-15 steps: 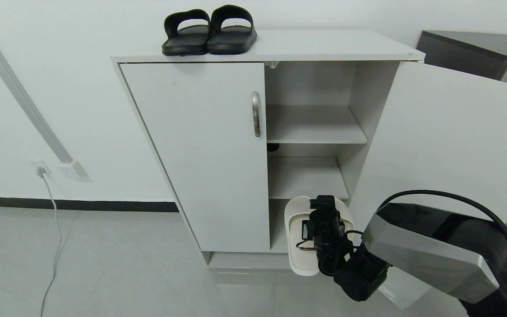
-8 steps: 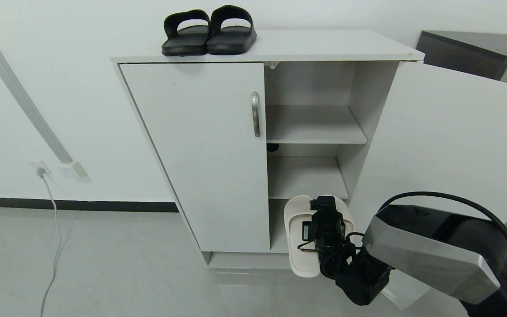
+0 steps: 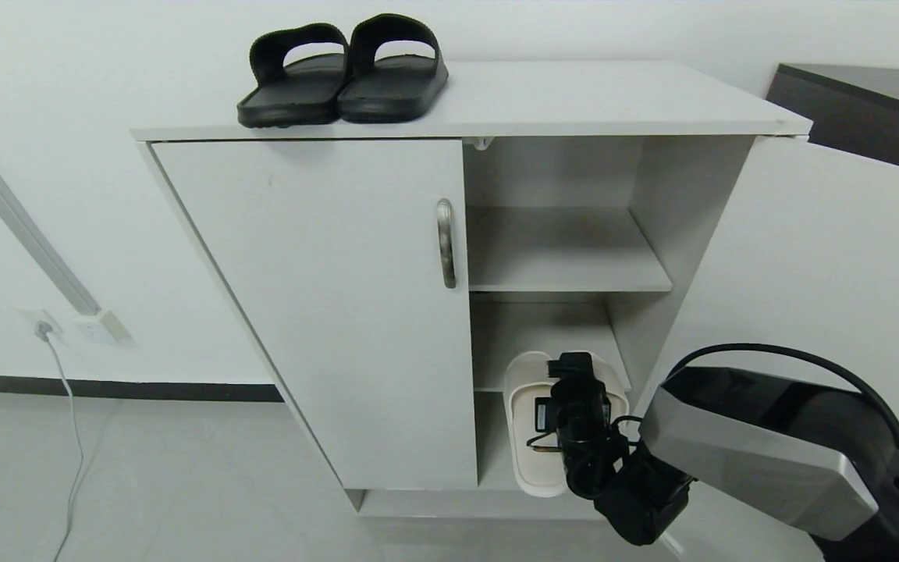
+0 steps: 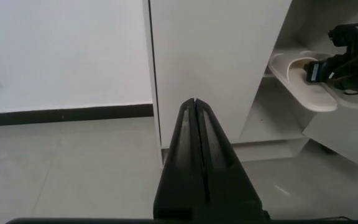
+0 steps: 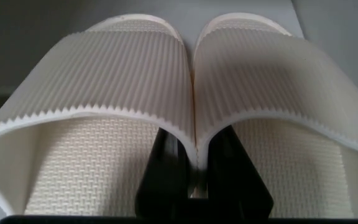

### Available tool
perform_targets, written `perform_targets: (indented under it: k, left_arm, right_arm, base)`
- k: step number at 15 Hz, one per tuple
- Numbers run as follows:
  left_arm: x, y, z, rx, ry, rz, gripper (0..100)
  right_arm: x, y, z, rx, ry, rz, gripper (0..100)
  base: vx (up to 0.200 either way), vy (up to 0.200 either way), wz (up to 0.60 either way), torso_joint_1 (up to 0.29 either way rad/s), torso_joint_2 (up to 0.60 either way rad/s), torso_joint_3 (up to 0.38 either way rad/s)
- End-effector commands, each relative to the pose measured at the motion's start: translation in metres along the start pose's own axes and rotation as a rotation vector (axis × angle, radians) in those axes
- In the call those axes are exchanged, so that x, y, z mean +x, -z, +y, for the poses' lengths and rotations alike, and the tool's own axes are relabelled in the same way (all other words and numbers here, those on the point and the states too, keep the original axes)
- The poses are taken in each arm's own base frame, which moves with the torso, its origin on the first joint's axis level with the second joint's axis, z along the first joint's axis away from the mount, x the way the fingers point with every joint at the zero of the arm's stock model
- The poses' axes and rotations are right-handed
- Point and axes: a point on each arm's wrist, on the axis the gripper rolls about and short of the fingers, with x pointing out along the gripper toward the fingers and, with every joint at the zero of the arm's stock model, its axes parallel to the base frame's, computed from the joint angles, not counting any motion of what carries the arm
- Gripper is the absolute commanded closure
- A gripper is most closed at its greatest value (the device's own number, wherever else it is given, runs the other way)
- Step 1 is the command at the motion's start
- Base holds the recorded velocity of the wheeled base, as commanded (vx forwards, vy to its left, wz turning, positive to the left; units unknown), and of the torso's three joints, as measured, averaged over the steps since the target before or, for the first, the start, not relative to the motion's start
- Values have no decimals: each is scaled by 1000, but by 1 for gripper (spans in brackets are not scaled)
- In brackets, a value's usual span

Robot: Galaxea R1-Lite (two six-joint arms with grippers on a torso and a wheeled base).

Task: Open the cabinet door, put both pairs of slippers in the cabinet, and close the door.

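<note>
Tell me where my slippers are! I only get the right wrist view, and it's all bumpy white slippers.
Observer: The right gripper holds the white slippers low at the cabinet's open right side, partly sticking out.
Operator: Any other slippers?
Observer: Yes, black slippers sit on the cabinet top, above the shut left door.
Operator: What's my other arm doing?
Observer: The left gripper is shut, empty, pointing at the cabinet's lower front.

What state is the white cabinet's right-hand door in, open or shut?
Open: the white right-hand cabinet door stands swung wide, baring the inner shelves. The left-hand door beside it is shut.
</note>
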Motion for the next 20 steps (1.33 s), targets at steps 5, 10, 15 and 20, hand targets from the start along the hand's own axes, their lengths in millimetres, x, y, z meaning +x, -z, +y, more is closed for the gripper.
perform_targets:
  k: [5, 10, 15, 20]
  left_arm:
    - [0, 0, 0, -2, -1, 1, 100]
    - [0, 0, 0, -2, -1, 1, 100]
    - [0, 0, 0, -2, -1, 0, 100]
    - [0, 0, 0, -3, -6, 3, 100]
  right_arm:
    - [30, 3, 12, -10, -57, 0, 100]
    - [72, -9, 18, -7, -15, 0, 100]
    - [93, -29, 17, 1, 10, -23, 100]
    - [103, -35, 13, -7, 27, -38, 100]
  base:
    - [40, 0, 0, 0, 0, 0]
    - [0, 0, 0, 0, 0, 0]
    - [0, 0, 0, 0, 0, 0]
    - [0, 0, 0, 0, 0, 0]
